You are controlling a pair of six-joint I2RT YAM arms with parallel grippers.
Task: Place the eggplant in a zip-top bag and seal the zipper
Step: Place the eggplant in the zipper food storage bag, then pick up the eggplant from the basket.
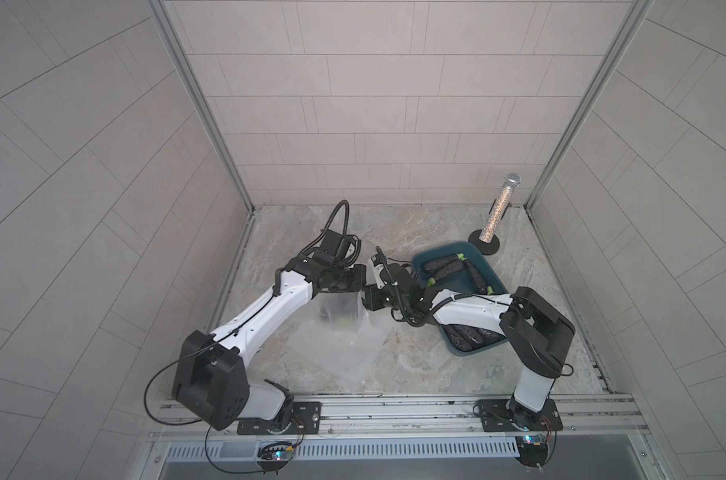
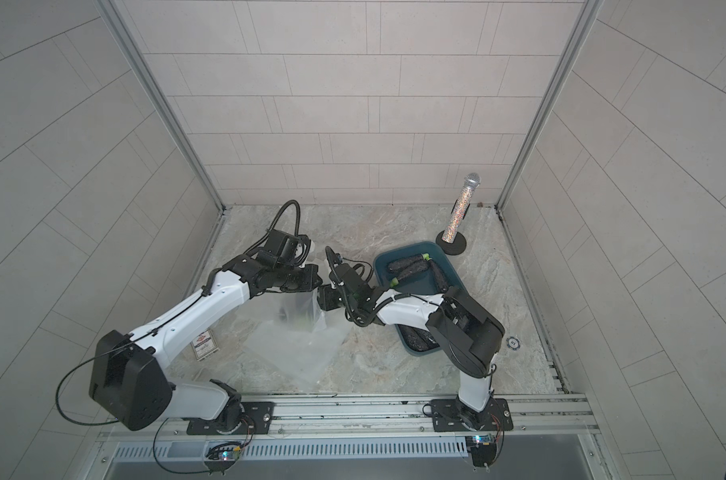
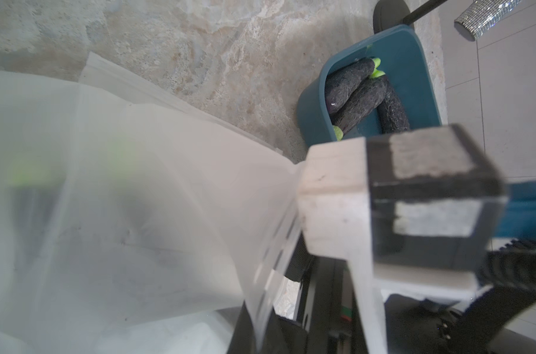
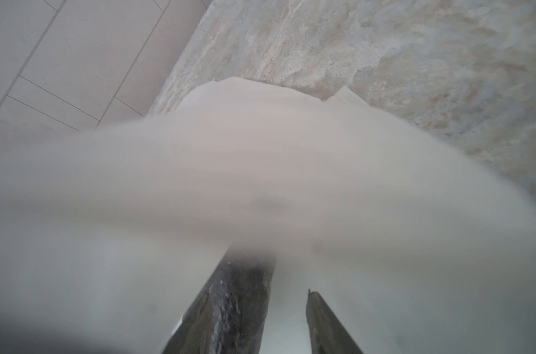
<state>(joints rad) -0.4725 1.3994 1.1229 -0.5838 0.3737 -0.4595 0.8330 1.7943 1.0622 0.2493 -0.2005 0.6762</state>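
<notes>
Marble-look tabletop [image 1: 415, 357], tiled walls [image 1: 353, 124]; left gripper [image 1: 355, 279] pressed together on the rim of the zip-top bag [image 1: 344, 345], holding the mouth up. Just beside it, the right gripper [image 4: 259, 294] sits at the mouth with jaws spread — eggplant [image 4: 239, 300] lies against one finger, gap to the other, so probably let go. Beyond the right gripper, blue bin [image 1: 444, 246] with more eggplants [image 1: 444, 270]. Eggplant looks fuzzy, light, fairly stiff — grab mid-body; bag is limp, slick film, pinch the zipper strip.

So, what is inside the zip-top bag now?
Through the cloudy bag, a dark eggplant with a green tip shows, between the parted jaws of the right gripper. The plastic blurs the rest, but a second green-tipped dark eggplant shows faintly inside.
</notes>
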